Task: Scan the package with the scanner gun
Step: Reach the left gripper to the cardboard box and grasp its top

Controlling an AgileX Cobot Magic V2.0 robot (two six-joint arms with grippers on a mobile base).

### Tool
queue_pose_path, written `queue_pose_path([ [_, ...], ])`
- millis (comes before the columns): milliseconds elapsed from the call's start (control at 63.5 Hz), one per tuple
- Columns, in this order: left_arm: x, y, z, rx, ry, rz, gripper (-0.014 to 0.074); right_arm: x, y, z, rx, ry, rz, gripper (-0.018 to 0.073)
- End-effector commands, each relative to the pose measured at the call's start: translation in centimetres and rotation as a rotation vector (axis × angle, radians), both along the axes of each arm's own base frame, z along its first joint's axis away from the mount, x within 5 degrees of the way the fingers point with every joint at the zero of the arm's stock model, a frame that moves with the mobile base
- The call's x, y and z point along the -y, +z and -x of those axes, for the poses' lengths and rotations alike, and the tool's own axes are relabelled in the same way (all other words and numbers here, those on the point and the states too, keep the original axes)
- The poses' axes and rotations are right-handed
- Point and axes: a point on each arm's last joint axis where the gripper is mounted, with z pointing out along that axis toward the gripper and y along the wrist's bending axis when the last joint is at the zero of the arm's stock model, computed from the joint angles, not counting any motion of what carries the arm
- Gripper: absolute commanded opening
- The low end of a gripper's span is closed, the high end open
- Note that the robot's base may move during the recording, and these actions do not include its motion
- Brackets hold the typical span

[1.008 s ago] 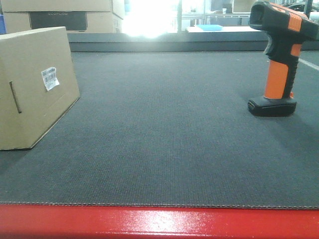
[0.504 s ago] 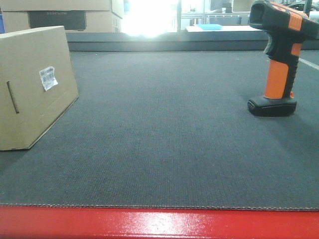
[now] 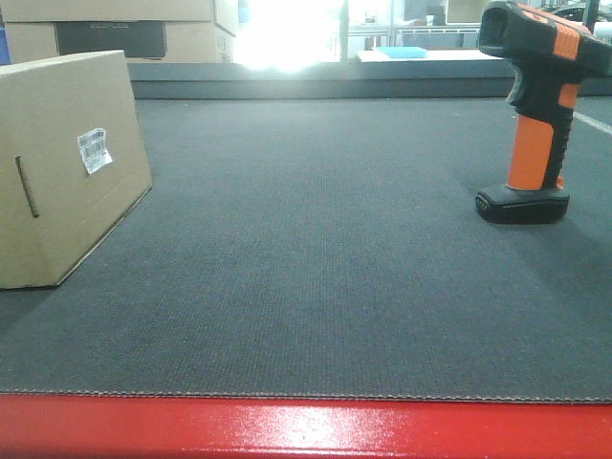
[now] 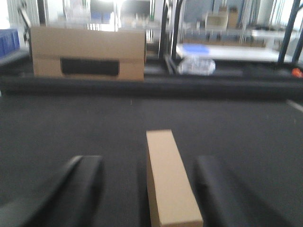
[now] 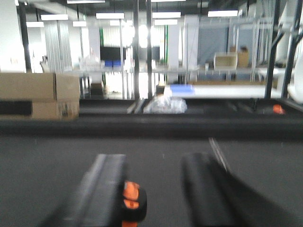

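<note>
Though nothing is gripped yet, stage: approach on both sides, scan not begun.
package (image 3: 67, 163): the landmark; rests on the mat (image 3: 316, 268), barcode label (image 3: 95, 150) on its right-facing side.
change: package has not moved vs 1 s ago, only the camera view has jogged a touch; a tiny shift.
meaning: the left arm is not touching it yet. It is being lined up, not lifted.
left gripper (image 4: 147, 163): spread wide, one finger either side of the package's narrow end, gaps showing both sides; holds nothing.
scanner gun (image 3: 535, 115): well right of the package, upright on its base, head turned toward the package; no chg.
right gripper (image 5: 154, 175): well right of the package, spread open over the gun's orange-marked top, which sits just by one finger; contact can't be told (blurred).
stacked cartons (image 3: 115, 29): behind the package, beyond the mat.
next: right claw needs to close on the handle before any aiming at the label.
</note>
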Motion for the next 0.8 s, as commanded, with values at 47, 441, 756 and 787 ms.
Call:
queue_pose_path([
  [47,0.2,0.3,-2.4,-0.107,-0.013,0.009,0.0580,0.1,-0.8,-2.3,-0.090,0.000,0.002,0.0521],
  [441,2.0,1.9,-10.8,-0.553,-0.113,-0.047,0.0601,0.0,-1.2,-2.9,-0.122,0.012,0.000,0.0568],
  [756,3.2,2.6,-20.8,-0.880,-0.132,-0.081,0.0601,-0.2,-1.3,-2.9,-0.126,0.032,0.001,0.0568],
  [787,3.3,2.6,-22.0,-0.882,-0.132,-0.081,0.0601,-0.3,-1.3,-2.9,-0.128,0.035,0.001,0.0568],
])
